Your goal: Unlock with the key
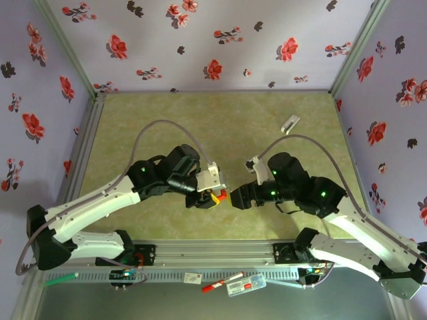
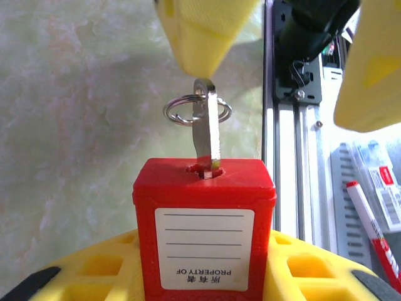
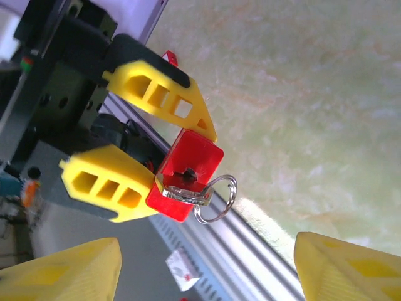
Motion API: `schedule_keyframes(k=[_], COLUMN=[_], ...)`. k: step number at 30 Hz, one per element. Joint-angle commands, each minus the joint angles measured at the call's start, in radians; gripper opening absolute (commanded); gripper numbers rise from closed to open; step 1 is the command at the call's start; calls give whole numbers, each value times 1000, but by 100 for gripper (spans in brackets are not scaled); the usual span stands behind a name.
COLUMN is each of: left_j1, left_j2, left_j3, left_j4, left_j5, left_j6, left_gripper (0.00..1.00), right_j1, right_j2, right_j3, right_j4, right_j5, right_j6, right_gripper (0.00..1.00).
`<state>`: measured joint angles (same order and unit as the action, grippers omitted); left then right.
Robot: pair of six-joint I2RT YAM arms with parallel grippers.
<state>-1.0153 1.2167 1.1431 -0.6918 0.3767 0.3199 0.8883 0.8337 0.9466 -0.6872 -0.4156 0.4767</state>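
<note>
Key [image 2: 207,135] tip sunk in padlock [image 2: 203,194]

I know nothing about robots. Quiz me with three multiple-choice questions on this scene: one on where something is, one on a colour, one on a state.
1. Where is the key?
A. on the floor
B. in the padlock's keyhole
C. hanging on the wall

2. What colour is the padlock?
A. blue
B. green
C. red

3. How does the right gripper stand?
A. open
B. shut on the key
C. shut on the padlock

Answers:
1 B: the key's blade stands in the slot.
2 C: the padlock's body is red.
3 A: the right gripper's jaws stand wide apart either side of the key, while the left gripper clamps the padlock.
</note>
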Motion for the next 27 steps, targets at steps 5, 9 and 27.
schedule_keyframes(k=[5, 9, 27], left_j1=[33, 39, 40], left_j2=[54, 63, 86], left_j3=[136, 162, 194], left_j4=[-198, -218, -219], left_j5=[32, 33, 70], left_j6=[179, 212, 211], left_gripper=[0, 0, 0], right_j1=[-1, -10, -6], right_j2=[-53, 15, 61], right_j3=[-46, -24, -90], right_j4=[186, 188, 363], right_j5=[108, 32, -114], right_j6=[-632, -769, -729], right_gripper=[89, 89, 82])
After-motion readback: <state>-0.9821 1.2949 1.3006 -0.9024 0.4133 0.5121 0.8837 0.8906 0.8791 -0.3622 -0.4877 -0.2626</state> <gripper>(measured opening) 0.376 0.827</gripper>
